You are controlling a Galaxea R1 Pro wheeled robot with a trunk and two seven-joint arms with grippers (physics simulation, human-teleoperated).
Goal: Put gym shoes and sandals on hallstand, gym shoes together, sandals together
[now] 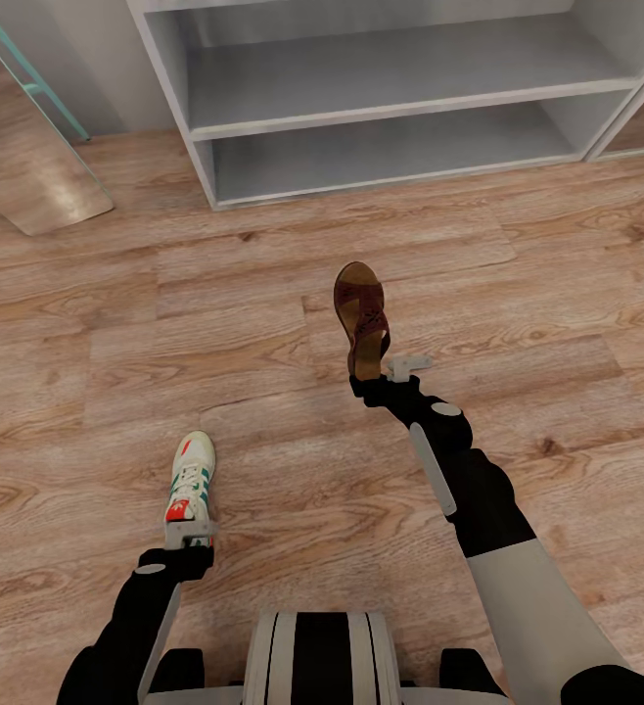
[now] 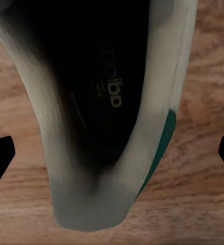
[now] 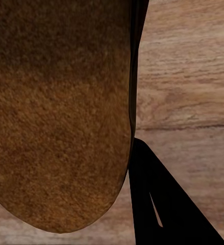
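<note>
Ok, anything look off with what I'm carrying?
Nothing damaged. The right end effector holds one sandal by its heel, toe toward the hallstand; the left end effector is open around one gym shoe.

Even soft light, faint shadows, head view sharp, wrist views blurred close-up

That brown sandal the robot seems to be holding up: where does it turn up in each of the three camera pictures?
Head view: the sandal is at centre, above the right gripper, in front of the hallstand.
Left wrist view: not in it; the gym shoe is seen here.
Right wrist view: its tan footbed covers the picture's left side.
Shared landmark: the wood-plank corridor floor.
</note>
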